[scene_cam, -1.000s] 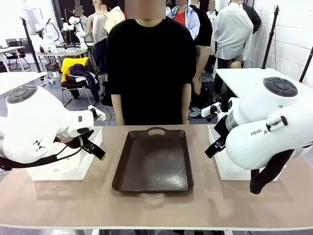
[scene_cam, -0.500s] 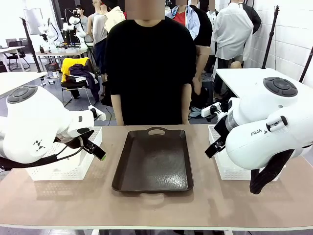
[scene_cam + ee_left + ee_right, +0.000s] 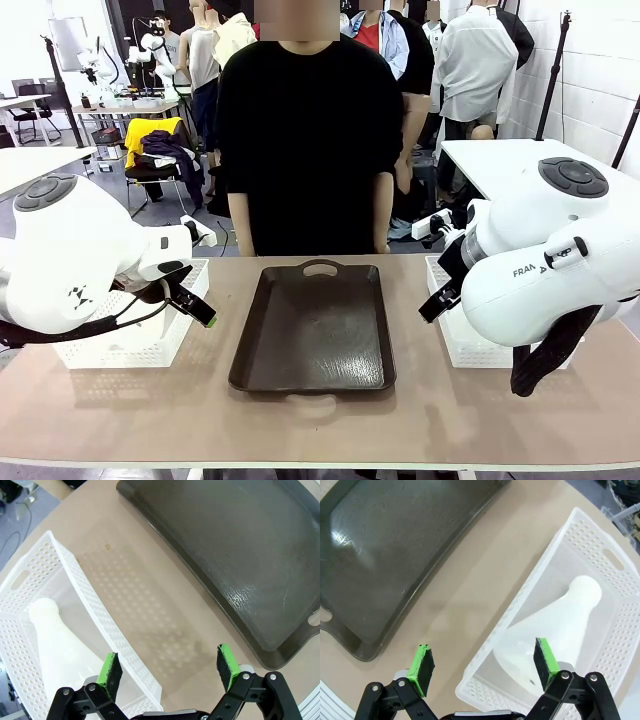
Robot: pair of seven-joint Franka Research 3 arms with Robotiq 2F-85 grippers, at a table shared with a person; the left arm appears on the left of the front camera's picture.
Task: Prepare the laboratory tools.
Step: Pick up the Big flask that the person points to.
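Left wrist view: one conical flask lies in one white mesh basket, with the left gripper spread wide and empty. Likewise wide, the right gripper hangs by the second flask in the second basket. One brown tray sits between the two baskets.

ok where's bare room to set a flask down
The dark brown tray is bare throughout. The table strips between it and the left basket and the right basket are free, as is the near edge. The left flask and the right flask crowd their baskets.
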